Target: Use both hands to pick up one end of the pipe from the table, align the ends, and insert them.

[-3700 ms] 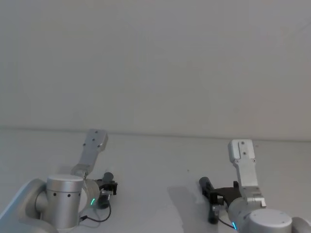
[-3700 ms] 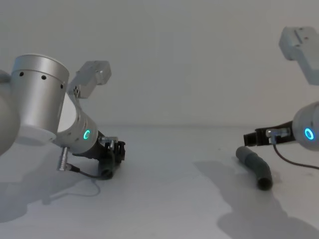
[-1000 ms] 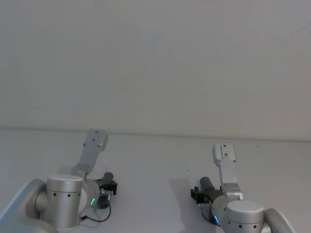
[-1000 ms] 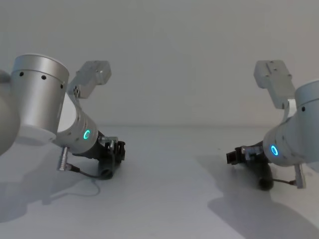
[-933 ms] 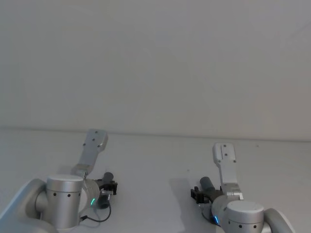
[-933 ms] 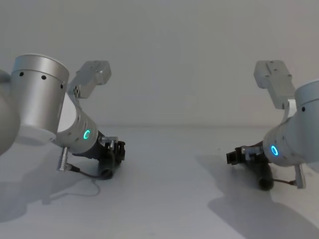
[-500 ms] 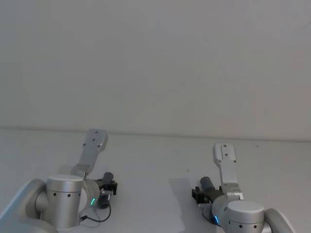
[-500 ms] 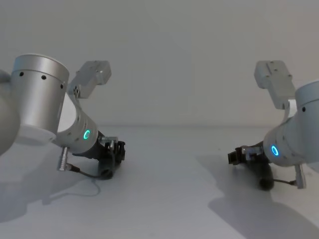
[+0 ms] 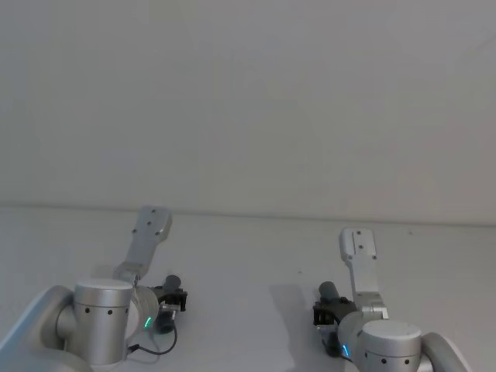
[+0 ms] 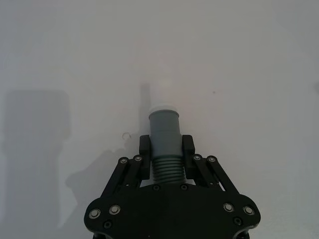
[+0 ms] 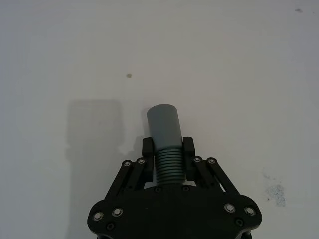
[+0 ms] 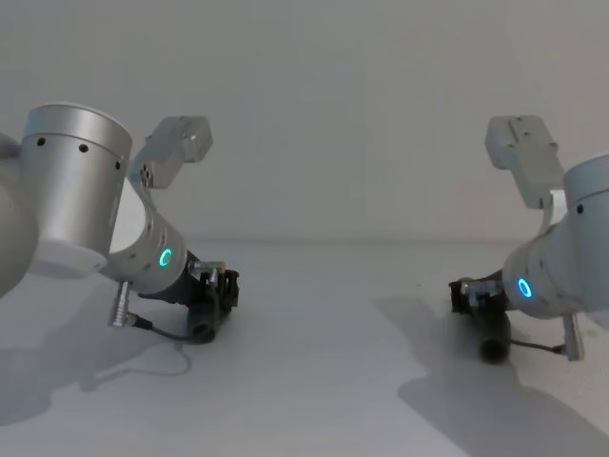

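Observation:
My left gripper [image 10: 165, 147] is shut on the short grey pipe piece [image 10: 164, 128]. Its white tip [image 10: 164, 108] sticks out past the fingers. In the chest view this gripper [image 12: 221, 286] sits low at the left, with the piece's other end [image 12: 203, 328] down at the table [image 12: 333, 314]. My right gripper [image 11: 168, 148] is shut on the ribbed part of the longer grey pipe piece [image 11: 163, 123], whose plain end points forward. In the chest view the right gripper [image 12: 463, 293] is low at the right, and the long piece's other end [image 12: 493, 347] rests on the table.
The white table [image 9: 248, 256] stretches bare between the two arms and back to a plain wall. A thin cable [image 12: 162, 335] loops from the left wrist to the gripper. Small dark specks [image 11: 129, 75] mark the table by the right gripper.
The right arm came down and leftward onto the long piece and shut on it. In the last half second the piece swung in its grip. The left arm has held still.

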Controlling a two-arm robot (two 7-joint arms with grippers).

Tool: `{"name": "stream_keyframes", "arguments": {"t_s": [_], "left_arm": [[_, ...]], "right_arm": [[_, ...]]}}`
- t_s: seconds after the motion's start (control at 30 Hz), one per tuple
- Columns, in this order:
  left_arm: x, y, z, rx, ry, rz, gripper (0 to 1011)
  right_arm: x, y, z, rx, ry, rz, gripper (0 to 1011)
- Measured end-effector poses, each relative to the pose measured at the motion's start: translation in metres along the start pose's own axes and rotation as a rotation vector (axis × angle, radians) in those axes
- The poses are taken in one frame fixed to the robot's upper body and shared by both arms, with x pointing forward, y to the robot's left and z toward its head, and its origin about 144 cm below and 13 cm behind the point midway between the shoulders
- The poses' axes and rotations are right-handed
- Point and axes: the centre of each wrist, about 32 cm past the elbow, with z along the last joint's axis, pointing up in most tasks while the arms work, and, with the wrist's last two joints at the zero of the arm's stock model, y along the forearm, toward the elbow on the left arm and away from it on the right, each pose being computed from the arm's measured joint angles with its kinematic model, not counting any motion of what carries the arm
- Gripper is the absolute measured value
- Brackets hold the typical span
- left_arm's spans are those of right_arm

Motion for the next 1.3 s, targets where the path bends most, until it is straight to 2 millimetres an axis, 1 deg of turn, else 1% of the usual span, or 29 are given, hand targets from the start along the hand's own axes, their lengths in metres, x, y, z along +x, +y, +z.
{"name": "stream_keyframes", "arguments": {"t_s": [0.17,0.97,1.3], "left_arm": [[0.0001,0.0000,0.0000,0.000,0.000,0.000,336],[0.0000,0.0000,0.0000,0.000,0.000,0.000,336],[-0.0001,0.0000,0.0001,0.000,0.000,0.000,336]], "right_arm": [[0.0000,0.0000,0.0000,0.000,0.000,0.000,294],[0.0000,0.0000,-0.0002,-0.001,0.000,0.001,292],[0.0065,-0.0040,-0.0021,0.056,0.009,0.034,292]]}}
